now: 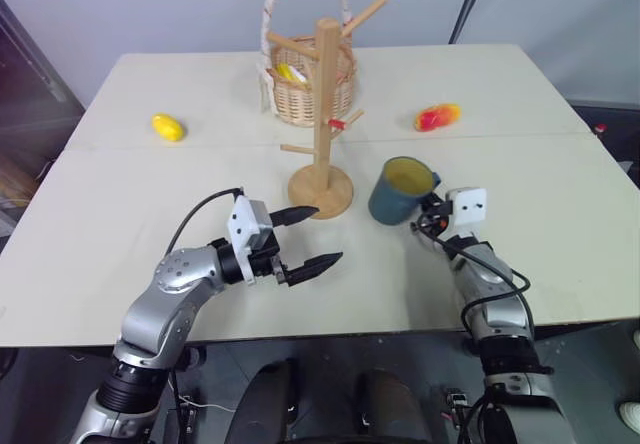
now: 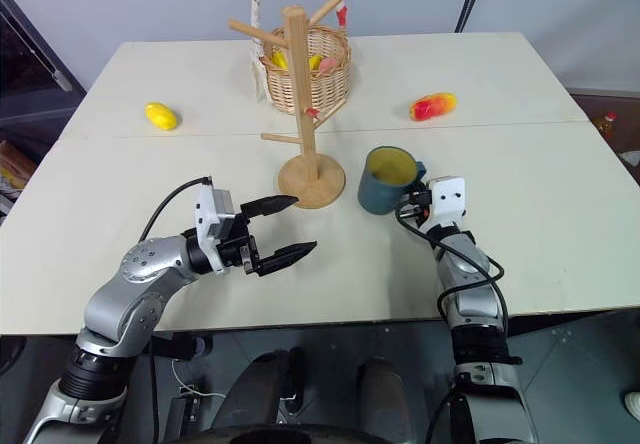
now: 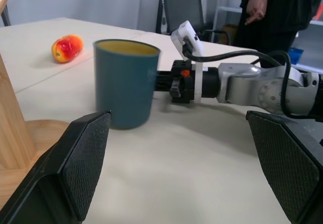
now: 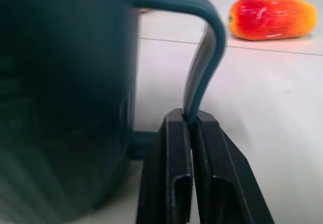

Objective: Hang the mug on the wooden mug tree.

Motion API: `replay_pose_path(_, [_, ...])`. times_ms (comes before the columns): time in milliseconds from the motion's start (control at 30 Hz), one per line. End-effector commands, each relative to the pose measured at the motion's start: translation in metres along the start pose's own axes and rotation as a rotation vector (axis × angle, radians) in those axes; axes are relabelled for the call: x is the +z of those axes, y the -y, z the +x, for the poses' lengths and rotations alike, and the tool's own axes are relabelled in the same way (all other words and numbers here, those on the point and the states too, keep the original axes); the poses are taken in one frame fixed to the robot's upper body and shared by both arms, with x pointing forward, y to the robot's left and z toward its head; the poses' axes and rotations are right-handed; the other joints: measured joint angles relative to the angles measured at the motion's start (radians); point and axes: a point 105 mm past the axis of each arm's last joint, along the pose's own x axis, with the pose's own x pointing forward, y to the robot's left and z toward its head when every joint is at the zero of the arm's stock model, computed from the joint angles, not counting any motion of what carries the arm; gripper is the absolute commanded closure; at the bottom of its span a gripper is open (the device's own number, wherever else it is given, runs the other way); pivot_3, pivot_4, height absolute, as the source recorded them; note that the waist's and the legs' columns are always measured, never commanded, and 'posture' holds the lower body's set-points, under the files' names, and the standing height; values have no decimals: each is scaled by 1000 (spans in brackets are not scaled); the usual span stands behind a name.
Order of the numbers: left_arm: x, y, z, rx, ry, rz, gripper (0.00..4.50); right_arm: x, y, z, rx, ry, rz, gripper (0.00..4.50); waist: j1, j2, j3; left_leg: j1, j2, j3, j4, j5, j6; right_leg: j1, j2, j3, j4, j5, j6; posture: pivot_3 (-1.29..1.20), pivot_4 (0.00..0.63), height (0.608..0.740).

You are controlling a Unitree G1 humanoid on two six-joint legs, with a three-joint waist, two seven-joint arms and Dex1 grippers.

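R gripper point(image 4: 191, 133) clamps the mug point(image 1: 400, 191) by its handle, seen close-up via R wrist cam. L gripper point(image 1: 308, 237) hovers, fingers apart, beside the wooden mug tree point(image 1: 322, 124); L wrist cam catches a person point(image 3: 272, 12) beyond the table point(image 1: 560, 214).

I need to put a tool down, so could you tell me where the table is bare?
Bare: the near edge of the table, and its right side past the mug. Crowded: around the wooden mug tree and the basket.

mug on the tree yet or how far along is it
Not hung yet. Done: the right gripper has shut on the mug by its handle. The mug stands on the table beside the mug tree. Left: lift it and hook the handle over a peg. The left gripper is open, holding nothing.
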Motion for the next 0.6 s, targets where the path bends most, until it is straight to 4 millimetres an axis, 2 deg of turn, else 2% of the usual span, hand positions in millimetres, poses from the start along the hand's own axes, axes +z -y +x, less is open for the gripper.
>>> replay_pose_path(33, [6,-9,-5,38,25,46,0,36,-14,-7,136,89,-212,4477,1,0,0,0,0,0,0,0,0,0,0,0,0,0,0,0,150,740])
replay_pose_path(167, [8,-17,-12,71,25,66,0,55,-36,-24,330,113,-545,4477,1,0,0,0,0,0,0,0,0,0,0,0,0,0,0,0,150,740])
replay_pose_path(267, [12,-25,-16,94,23,85,0,84,-49,-34,446,166,-744,4477,1,0,0,0,0,0,0,0,0,0,0,0,0,0,0,0,150,740])
replay_pose_path(367, [16,-29,-17,101,25,91,0,114,-55,-32,468,215,-798,4477,0,0,1,0,0,0,1,0,0,0,0,0,0,0,0,0,150,740])
replay_pose_path(600, [25,-39,-23,131,22,123,0,163,-76,-21,509,256,-828,4477,8,-1,1,-1,0,0,1,0,0,0,-1,0,-1,0,0,0,150,740])
